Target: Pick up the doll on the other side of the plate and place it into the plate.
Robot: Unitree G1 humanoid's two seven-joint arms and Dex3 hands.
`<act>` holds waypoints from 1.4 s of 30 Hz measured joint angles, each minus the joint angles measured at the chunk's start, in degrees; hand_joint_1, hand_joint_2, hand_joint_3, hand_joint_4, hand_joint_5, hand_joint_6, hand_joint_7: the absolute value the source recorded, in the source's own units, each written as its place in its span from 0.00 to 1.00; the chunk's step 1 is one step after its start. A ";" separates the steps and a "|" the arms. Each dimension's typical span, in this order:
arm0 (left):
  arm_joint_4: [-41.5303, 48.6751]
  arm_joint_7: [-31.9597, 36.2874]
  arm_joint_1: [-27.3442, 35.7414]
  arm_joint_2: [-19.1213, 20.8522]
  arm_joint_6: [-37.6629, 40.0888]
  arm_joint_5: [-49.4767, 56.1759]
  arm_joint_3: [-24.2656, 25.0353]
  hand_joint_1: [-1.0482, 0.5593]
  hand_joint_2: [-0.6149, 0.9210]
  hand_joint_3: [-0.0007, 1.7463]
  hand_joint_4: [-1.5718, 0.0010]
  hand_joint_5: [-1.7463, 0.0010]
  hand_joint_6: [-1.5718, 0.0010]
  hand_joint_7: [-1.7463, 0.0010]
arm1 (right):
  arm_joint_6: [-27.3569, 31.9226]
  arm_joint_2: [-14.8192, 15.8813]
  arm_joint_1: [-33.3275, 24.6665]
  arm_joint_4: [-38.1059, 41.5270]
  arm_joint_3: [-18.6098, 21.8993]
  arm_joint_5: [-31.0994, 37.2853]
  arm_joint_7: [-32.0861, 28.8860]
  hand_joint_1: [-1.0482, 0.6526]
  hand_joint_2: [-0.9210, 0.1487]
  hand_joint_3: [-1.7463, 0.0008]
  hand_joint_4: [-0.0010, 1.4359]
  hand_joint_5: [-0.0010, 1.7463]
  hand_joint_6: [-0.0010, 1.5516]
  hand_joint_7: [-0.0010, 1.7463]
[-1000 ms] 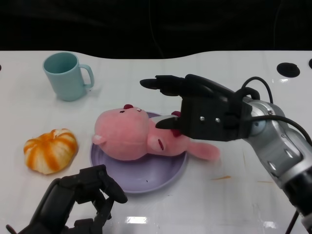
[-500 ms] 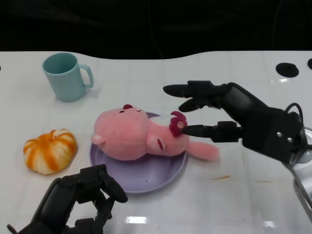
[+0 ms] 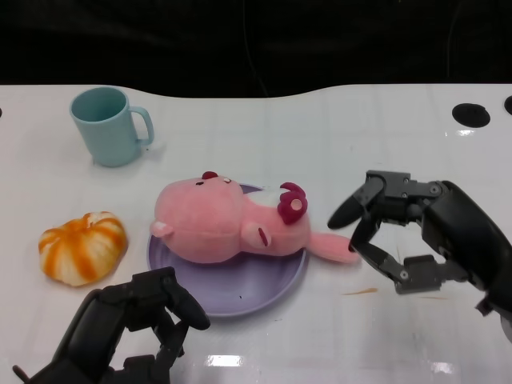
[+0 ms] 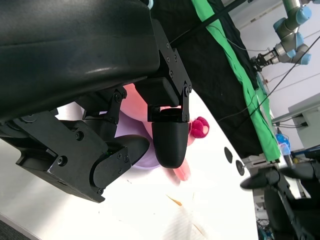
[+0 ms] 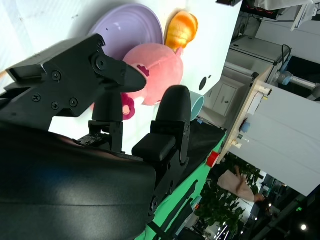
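Head view shows a soft, fuzzy pink doll (image 3: pixel 232 220) lying on its side in a smooth, round lilac plate (image 3: pixel 240 292), one limb reaching over the rim onto the glossy white tabletop (image 3: pixel 336 128). Just beside that limb, the hard black right hand (image 3: pixel 408 232) hovers empty with fingers apart, while the left hand (image 3: pixel 128 328), partly cut off at the frame's edge, is curled in on nothing. Nearby sit a ribbed orange-and-cream bread bun and a smooth teal mug (image 3: pixel 110 124).

Doll (image 3: pixel 228 220): pink soft plush cloth, fuzzy matt. Plate (image 3: pixel 240 290): lilac smooth plastic, slight sheen. Mug (image 3: pixel 108 124): pale teal, smooth, semi-gloss. Table (image 3: pixel 320 336): white, glossy, reflecting light. Both hands (image 3: pixel 408 232) (image 3: pixel 132 328): black matt hard plastic, small metal screws
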State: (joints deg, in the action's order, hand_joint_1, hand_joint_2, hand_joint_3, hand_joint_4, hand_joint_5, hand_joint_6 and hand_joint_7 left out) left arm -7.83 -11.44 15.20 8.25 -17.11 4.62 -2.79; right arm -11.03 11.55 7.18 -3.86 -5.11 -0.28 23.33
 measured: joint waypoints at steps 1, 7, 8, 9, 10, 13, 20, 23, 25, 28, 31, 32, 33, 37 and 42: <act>0.00 0.00 -0.02 0.01 0.00 0.00 0.01 0.59 0.74 0.63 0.50 0.11 0.48 0.30 | 0.18 0.20 -0.86 -0.90 0.06 0.00 -0.01 0.70 0.47 0.22 0.51 0.87 0.48 0.76; -0.05 0.00 -0.04 0.03 0.16 -0.01 0.08 0.59 0.74 0.63 0.50 0.11 0.48 0.30 | 3.59 1.71 -5.85 -7.37 0.83 -0.04 -0.17 0.70 0.49 0.19 0.55 0.93 0.50 0.78; -0.13 0.00 -0.03 0.03 0.28 -0.01 0.09 0.59 0.74 0.63 0.50 0.11 0.48 0.30 | 5.15 1.87 -6.84 -8.85 1.04 0.01 -0.29 0.69 0.50 0.19 0.55 0.93 0.50 0.78; -0.18 0.00 -0.01 0.03 0.45 -0.01 0.10 0.59 0.74 0.63 0.50 0.11 0.48 0.30 | 6.26 2.05 -7.61 -9.92 1.15 0.10 -0.40 0.69 0.50 0.19 0.56 0.93 0.50 0.78; -0.27 0.00 0.01 0.04 0.62 -0.01 0.10 0.59 0.74 0.63 0.50 0.11 0.48 0.30 | 7.20 2.15 -8.05 -10.64 1.20 0.23 -0.49 0.69 0.50 0.19 0.56 0.93 0.50 0.78; -0.60 0.00 0.00 0.04 0.82 -0.01 0.10 0.59 0.74 0.63 0.50 0.11 0.47 0.30 | 8.63 2.20 -8.29 -11.82 1.35 0.35 -0.74 0.69 0.50 0.20 0.56 0.93 0.50 0.78; -0.84 0.00 0.03 0.04 1.16 -0.01 0.10 0.59 0.74 0.63 0.50 0.11 0.47 0.31 | 9.15 2.21 -8.31 -12.55 1.37 0.38 -0.80 0.69 0.50 0.20 0.56 0.93 0.50 0.79; -0.73 -0.05 -0.03 0.18 0.90 -0.28 0.32 0.60 0.75 0.63 0.51 0.12 0.48 0.31 | 9.68 2.21 -9.94 -13.44 1.50 0.42 -1.32 0.73 0.46 0.18 0.62 0.98 0.51 0.86; 0.05 -0.11 0.03 0.93 0.02 -1.23 1.00 0.60 0.75 0.63 0.51 0.12 0.48 0.31 | 11.19 2.25 -12.53 -12.97 1.27 1.53 -1.86 0.74 0.46 0.17 0.65 1.00 0.50 0.92; 0.27 -0.11 0.21 1.62 -0.01 -1.60 1.38 0.59 0.75 0.62 0.52 0.12 0.48 0.31 | 14.30 3.08 -14.13 -11.30 0.80 3.08 -1.91 0.75 0.46 0.17 0.67 1.00 0.50 0.95; 0.27 -0.11 0.32 1.82 -0.09 -1.69 1.28 0.60 0.76 0.62 0.52 0.12 0.48 0.31 | 14.73 3.43 -13.94 -11.28 0.76 3.42 -2.05 0.74 0.46 0.18 0.67 1.00 0.49 0.95; 0.27 -0.11 0.44 1.87 -0.30 -1.70 1.26 0.60 0.76 0.62 0.53 0.12 0.48 0.31 | 14.73 3.44 -13.86 -11.28 0.73 3.43 -2.05 0.74 0.46 0.17 0.67 1.00 0.49 0.95; 0.28 -0.11 0.52 1.91 -0.58 -1.70 1.24 0.60 0.76 0.61 0.52 0.12 0.48 0.31 | 14.73 3.46 -13.77 -11.24 0.72 3.43 -2.05 0.74 0.46 0.17 0.66 1.00 0.49 0.95; 0.28 -0.11 0.55 1.95 -0.74 -1.75 1.20 0.60 0.76 0.61 0.52 0.12 0.48 0.31 | 14.09 3.49 -13.43 -10.77 0.70 3.15 -1.92 0.73 0.46 0.18 0.65 1.00 0.49 0.95; 0.33 -0.10 0.54 1.95 -0.86 -1.78 1.19 0.60 0.76 0.61 0.52 0.12 0.48 0.31 | 12.95 3.49 -13.22 -10.22 0.63 2.86 -1.86 0.73 0.46 0.18 0.65 1.00 0.49 0.95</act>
State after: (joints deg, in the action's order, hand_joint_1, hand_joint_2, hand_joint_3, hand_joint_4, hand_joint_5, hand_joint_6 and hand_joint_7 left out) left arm -7.50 -11.54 15.73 10.20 -17.97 2.84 -1.60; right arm 1.92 15.04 -6.04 -14.08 -4.48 2.58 21.47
